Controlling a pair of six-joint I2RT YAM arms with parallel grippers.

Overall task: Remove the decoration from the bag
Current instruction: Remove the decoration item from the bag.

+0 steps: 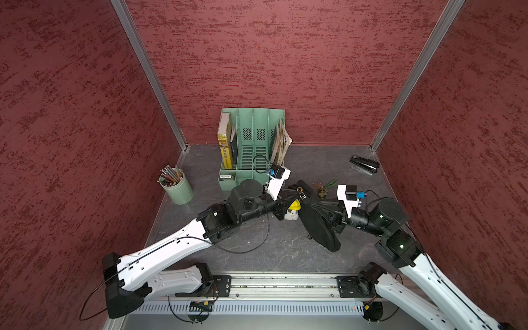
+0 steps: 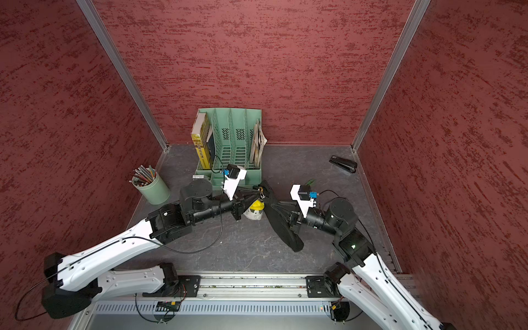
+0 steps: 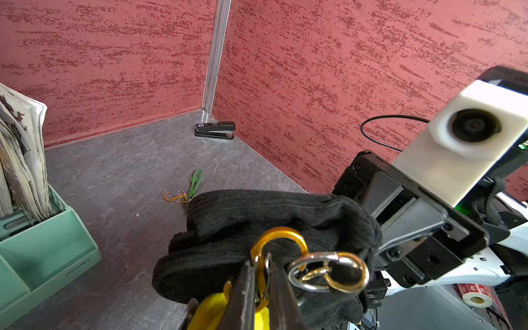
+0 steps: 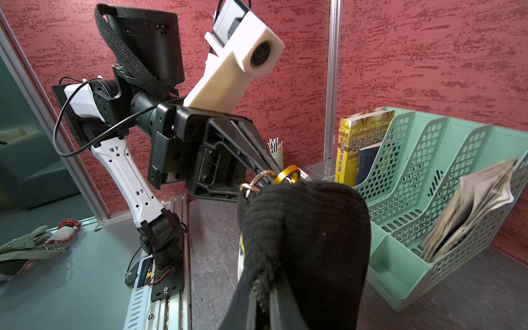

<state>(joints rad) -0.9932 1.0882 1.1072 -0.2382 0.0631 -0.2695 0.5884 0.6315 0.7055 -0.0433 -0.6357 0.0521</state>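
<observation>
Tabletop (image 1: pixel 257 245), dark grey, carries a green file rack (image 1: pixel 253 137) at the back and the work near its middle.

The bag (image 1: pixel 317 225) is a soft black ribbed pouch held up between the two arms. In both top views its long axis runs on a slant, the narrow strap end pointing back toward the rack corner and the rounded end dropping toward the front right. Whether that low end touches the tabletop I cannot tell. It looks light and limp, so it will likely fold and swing rather than resist a pull. The firm places to take it are the gathered fabric at mid-body and the metal at the strap end.

The right tool (image 1: pixel 314 205) is closed on the bag's middle from the side, fabric bunched between its jaws. The left tool (image 3: pixel 261 263) is closed too, its tips pinching the clip.

The decoration (image 1: pixel 293 210), a small white figure in a yellow hard hat, hangs just under the left tool, beside the bag. It looks hard, smooth and light, and poor to pinch directly.

The clip (image 3: pixel 278 237), an orange snap hook, sits in front of the black fabric. It is stiff, slick metal that could slip in the grip. A silver ring (image 3: pixel 328 271) hangs just beside it, linked with a smaller ring.
</observation>
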